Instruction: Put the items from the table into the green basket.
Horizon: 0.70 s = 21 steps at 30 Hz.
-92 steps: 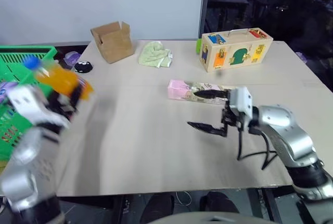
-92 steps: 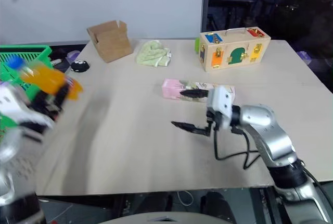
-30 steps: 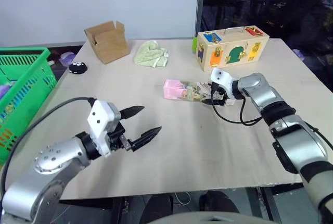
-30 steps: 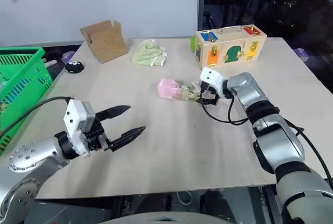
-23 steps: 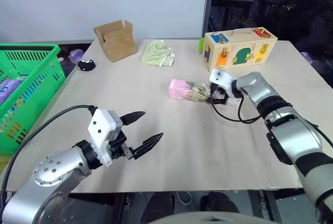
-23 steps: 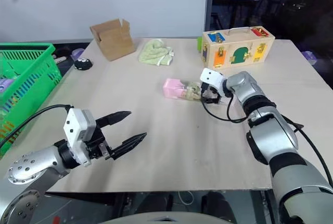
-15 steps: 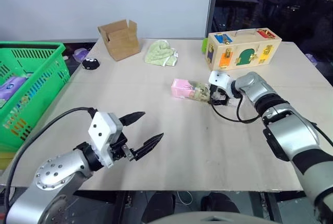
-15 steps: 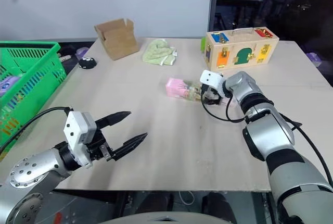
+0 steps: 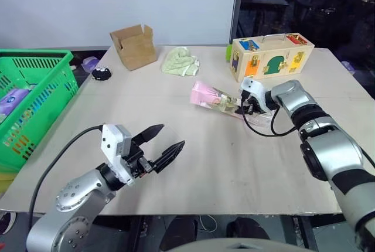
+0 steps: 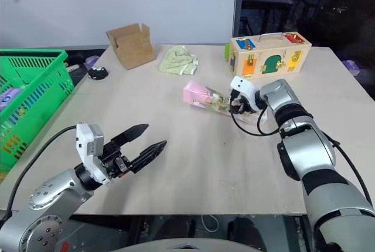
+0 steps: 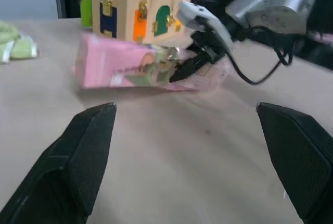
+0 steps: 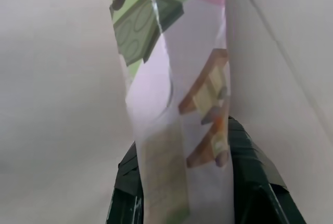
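While the right gripper [image 9: 242, 104] jaws pinch the pink carton [image 9: 212, 95] above the counter [image 9: 246, 164], the left gripper [image 9: 162, 145] jaws stand spread; the green basket [image 9: 30, 108] contains a purple item [image 9: 13, 99].

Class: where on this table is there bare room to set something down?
Bare: the table stretch between the left claw and the pink carton. Crowded: the far edge, with cardboard box, green cloth and wooden latch box.

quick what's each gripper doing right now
Left gripper: open, holding nothing, above the table.
Right gripper: shut on the pink carton.
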Each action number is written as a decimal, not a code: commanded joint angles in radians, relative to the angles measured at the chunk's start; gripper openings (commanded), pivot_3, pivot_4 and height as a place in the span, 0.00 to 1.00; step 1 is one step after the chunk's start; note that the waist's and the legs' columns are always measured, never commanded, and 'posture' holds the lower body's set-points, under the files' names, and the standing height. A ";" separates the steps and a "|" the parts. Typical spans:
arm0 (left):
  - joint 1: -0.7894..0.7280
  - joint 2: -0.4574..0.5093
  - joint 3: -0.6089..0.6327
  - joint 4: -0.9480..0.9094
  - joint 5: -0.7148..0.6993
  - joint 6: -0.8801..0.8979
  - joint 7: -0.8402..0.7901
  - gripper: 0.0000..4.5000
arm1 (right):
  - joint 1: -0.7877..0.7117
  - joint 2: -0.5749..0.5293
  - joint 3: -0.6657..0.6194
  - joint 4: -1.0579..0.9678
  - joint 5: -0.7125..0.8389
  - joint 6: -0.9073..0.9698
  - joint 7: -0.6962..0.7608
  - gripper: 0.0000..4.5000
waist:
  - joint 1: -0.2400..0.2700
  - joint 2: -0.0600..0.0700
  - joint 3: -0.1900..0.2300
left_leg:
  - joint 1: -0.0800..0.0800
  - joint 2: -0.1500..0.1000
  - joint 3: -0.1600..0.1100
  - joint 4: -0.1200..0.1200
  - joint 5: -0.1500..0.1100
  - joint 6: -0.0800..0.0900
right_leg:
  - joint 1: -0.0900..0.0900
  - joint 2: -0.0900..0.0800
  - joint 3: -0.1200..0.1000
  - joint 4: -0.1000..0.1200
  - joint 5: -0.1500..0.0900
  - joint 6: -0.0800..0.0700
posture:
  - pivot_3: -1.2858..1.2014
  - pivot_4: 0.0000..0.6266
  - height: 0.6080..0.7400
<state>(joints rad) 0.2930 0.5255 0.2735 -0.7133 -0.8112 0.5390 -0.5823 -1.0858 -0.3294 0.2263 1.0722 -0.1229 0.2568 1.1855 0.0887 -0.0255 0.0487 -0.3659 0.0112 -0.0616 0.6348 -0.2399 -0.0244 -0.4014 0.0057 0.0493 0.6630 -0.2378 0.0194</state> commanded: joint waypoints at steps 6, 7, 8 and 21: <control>-0.059 -0.056 0.007 0.033 -0.095 0.020 0.083 1.00 | 0.199 0.065 -0.060 -0.796 0.304 0.541 0.064 0.16 | 0.006 0.003 0.002 | -0.002 0.000 -0.002 0.000 0.000 0.000 | -0.001 0.000 -0.002 0.000 0.000 0.000 | 0.61 0.00 1.00; -0.066 -0.062 0.007 0.036 -0.104 0.022 0.092 1.00 | 0.216 0.070 -0.059 -0.860 0.332 0.587 0.055 0.16 | 0.008 0.003 0.002 | -0.002 0.000 -0.002 0.000 0.000 0.000 | 0.000 0.000 -0.002 0.000 0.000 0.000 | 0.61 0.00 1.00; -0.083 -0.068 0.009 0.037 -0.127 0.028 0.106 1.00 | 0.231 0.073 -0.050 -0.923 0.358 0.622 0.053 0.16 | 0.009 0.003 0.002 | -0.002 0.000 -0.002 0.000 0.000 0.000 | 0.000 0.000 -0.003 0.000 -0.001 0.001 | 0.61 0.00 1.00; -0.311 -0.004 -0.013 0.015 -0.426 0.125 0.157 1.00 | 0.245 0.087 0.035 -1.137 0.615 0.794 0.063 0.16 | 0.008 0.002 0.001 | -0.002 -0.001 -0.003 0.001 0.000 0.000 | 0.000 -0.001 -0.004 -0.001 -0.002 0.003 | 0.61 0.00 1.00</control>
<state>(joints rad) 0.0216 0.5115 0.2752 -0.6477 -1.1753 0.6601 -0.4093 -0.8096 -0.2614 0.2462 -0.0562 0.4482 1.0416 1.2392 0.0962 -0.0235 0.0494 -0.3676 0.0105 -0.0647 0.6361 -0.2399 -0.0246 -0.4010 0.0049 0.0455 0.6624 -0.2399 0.0222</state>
